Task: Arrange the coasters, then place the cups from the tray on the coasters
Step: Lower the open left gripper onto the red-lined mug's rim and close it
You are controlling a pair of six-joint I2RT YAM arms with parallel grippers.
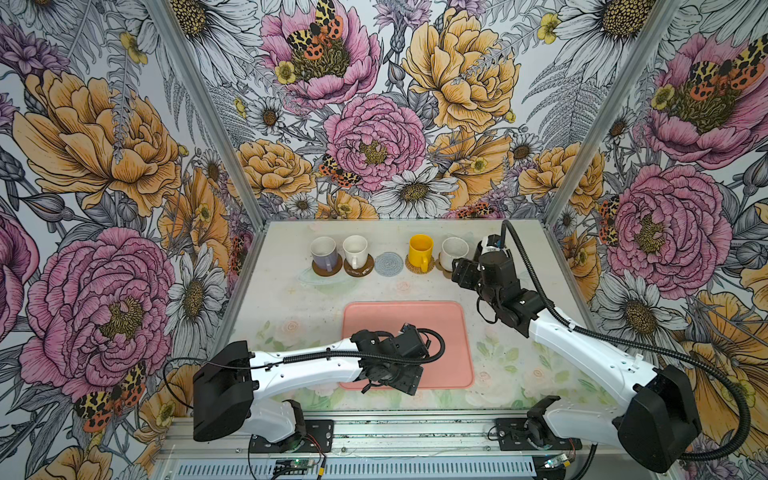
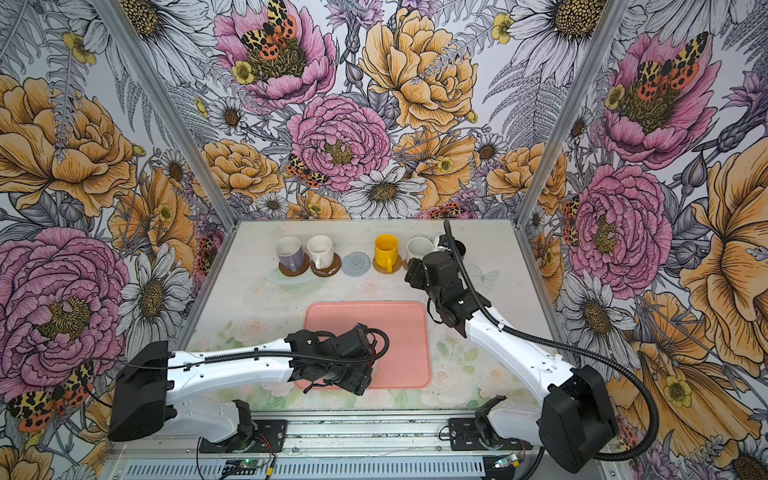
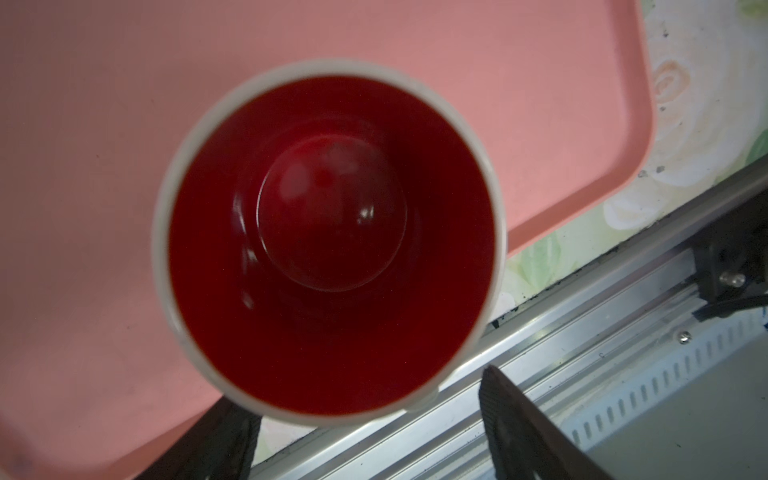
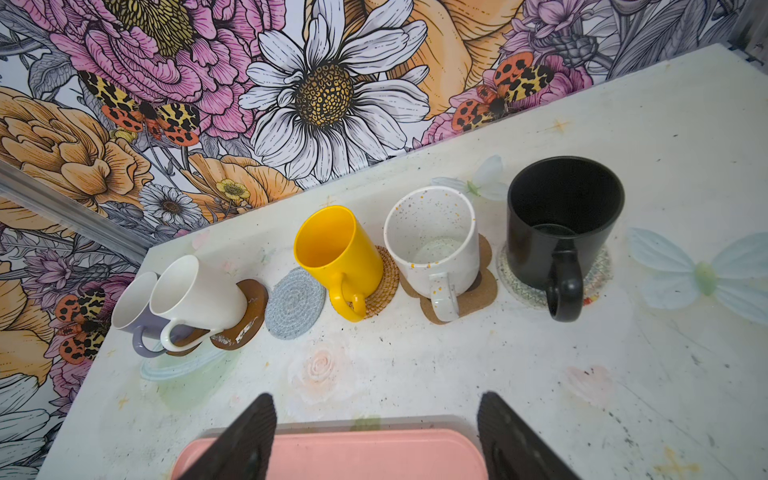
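Both top views come from one head mounted high above the near edge of the table (image 1: 291,291), angled down toward the back wall (image 1: 374,124). They overlap almost wholly, covering the left arm (image 1: 307,365), the right arm (image 1: 582,353), the tray (image 1: 440,324) and the row of cups (image 1: 419,249). The left wrist camera looks straight down, very close, into the red-lined cup (image 3: 328,245) on the tray. The right wrist camera, farther off, tilts toward the back wall and shares the row of cups and the tray's far edge with both top views.
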